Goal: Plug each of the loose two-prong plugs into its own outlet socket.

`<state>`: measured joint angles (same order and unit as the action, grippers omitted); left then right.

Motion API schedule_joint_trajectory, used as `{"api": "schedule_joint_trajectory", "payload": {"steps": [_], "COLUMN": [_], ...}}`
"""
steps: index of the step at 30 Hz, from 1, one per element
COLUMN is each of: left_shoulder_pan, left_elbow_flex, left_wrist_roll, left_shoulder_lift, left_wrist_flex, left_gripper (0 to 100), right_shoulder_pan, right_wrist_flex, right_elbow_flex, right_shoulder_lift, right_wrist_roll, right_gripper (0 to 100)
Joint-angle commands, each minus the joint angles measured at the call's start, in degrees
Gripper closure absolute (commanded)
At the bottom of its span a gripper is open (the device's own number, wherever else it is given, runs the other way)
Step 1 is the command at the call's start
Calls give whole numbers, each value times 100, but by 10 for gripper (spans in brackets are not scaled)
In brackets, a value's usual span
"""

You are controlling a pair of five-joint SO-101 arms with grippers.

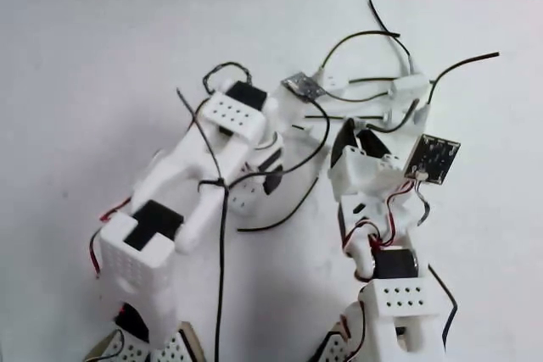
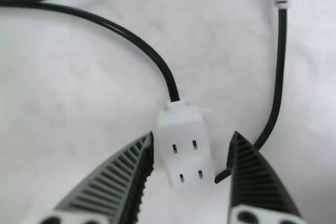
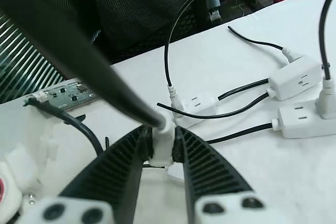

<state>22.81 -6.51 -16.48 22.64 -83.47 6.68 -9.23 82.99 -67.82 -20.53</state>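
- While much looks done from the high view, the right claw (image 1: 361, 137) sits just short of a cluster of white plastic socket blocks (image 1: 409, 86) trailing black cords (image 1: 356, 37). The left arm (image 1: 195, 175) lies off to that claw's left, its tip hard to make out.
- Left wrist view: left claw (image 2: 191, 140) spread wide, straddling a white four-slot socket block (image 2: 184, 148). All slots are empty; neither finger touches it.
- Right wrist view: right claw (image 3: 163, 135) clamped on a white two-prong plug (image 3: 161, 150), prongs hidden. Past that claw lie three socket blocks. Each carries a seated white plug (image 3: 328, 98), one cut off at the edge.
- Judged well along: the held plug needs a socket, and the number of remaining plugs is unclear.
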Motion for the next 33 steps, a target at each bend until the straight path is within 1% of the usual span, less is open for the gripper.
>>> {"api": "schedule_joint_trajectory", "payload": {"steps": [1, 4, 7, 12, 15, 19, 23, 25, 29, 31, 33], "left_shoulder_pan": [-84, -171, -233, -242, -330, -673, -1200, -1534, -2290, -2598, -2659], "left_elbow_flex": [-431, -431, -316, 176, 615, 1503, 2769, 3473, 4800, 5371, 5829], "left_wrist_roll": [44, 53, 53, 44, 44, 70, 70, 79, 88, 70, 53], "left_shoulder_lift": [-119, -470, -1138, -2299, -2888, -3776, -4884, -5473, -6563, -7055, -7512], "left_wrist_flex": [-220, -273, -308, -290, -114, 431, 1196, 1635, 2400, 2602, 2673], "left_gripper": [771, 771, 771, 768, 771, 771, 771, 768, 767, 766, 766], "right_shoulder_pan": [-4, -4, -4, -4, -4, 13, 31, 92, 523, 796, 936], "right_wrist_flex": [119, 119, 119, 119, 119, 119, 119, 92, 75, 75, 75], "right_elbow_flex": [-141, -141, -141, -141, -141, -141, -141, -141, -35, 35, 97], "right_shoulder_lift": [-66, -66, -66, -66, -66, -66, -57, -57, -57, -57, -57], "right_wrist_roll": [62, 62, 62, 62, 62, 62, 105, 404, 870, 1187, 1442], "right_gripper": [981, 981, 981, 981, 981, 981, 981, 981, 981, 981, 981]}}
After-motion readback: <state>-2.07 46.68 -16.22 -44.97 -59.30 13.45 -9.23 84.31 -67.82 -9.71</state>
